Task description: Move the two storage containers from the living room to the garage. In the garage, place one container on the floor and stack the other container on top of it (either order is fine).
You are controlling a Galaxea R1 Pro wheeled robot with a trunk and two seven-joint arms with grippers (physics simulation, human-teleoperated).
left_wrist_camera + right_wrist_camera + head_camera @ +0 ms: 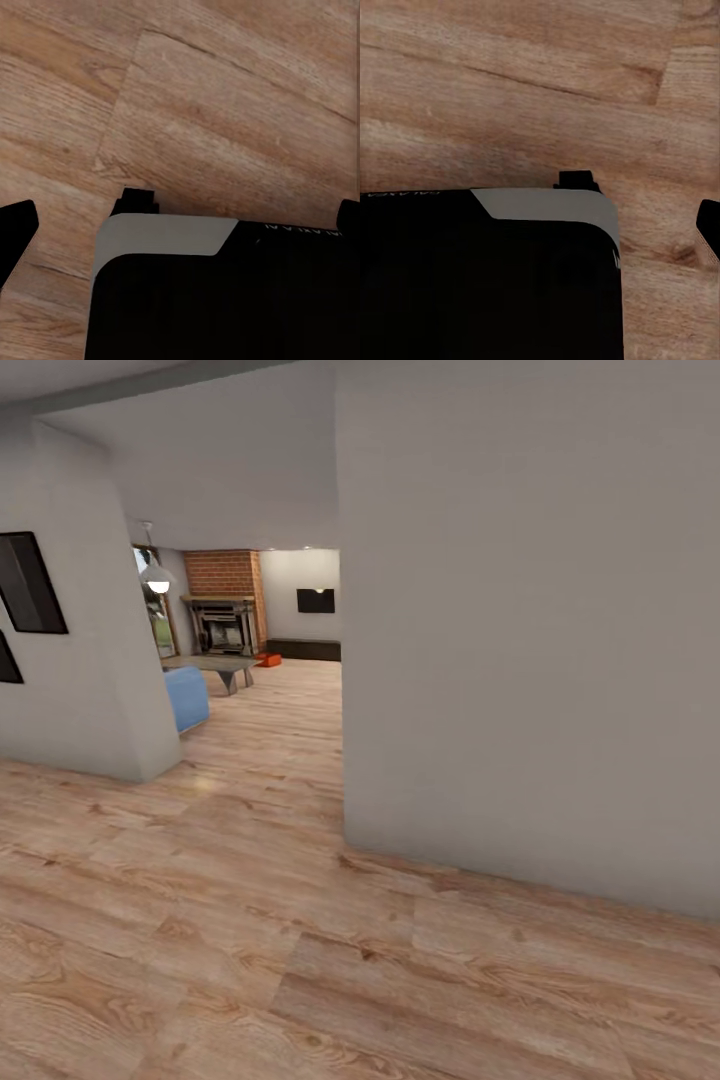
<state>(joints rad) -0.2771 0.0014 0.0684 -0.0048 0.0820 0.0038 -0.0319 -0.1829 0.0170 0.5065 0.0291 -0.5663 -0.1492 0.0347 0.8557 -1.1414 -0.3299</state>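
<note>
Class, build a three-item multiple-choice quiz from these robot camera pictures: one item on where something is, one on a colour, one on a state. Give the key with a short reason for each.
1. Where does the orange-red container lie in the head view?
A. on the wood floor beside the brick fireplace, far off through the opening
B. on the blue sofa
C. in a gripper

2. What colour is the sofa?
A. green
B. blue
C. brown

3. What is the state of the pendant lamp?
A. lit
B. dark
C. fallen

Key: 1 A, it lies low on the planks next to the hearth. 2 B, its corner shows blue past the left wall. 3 A, its underside glows white.
</note>
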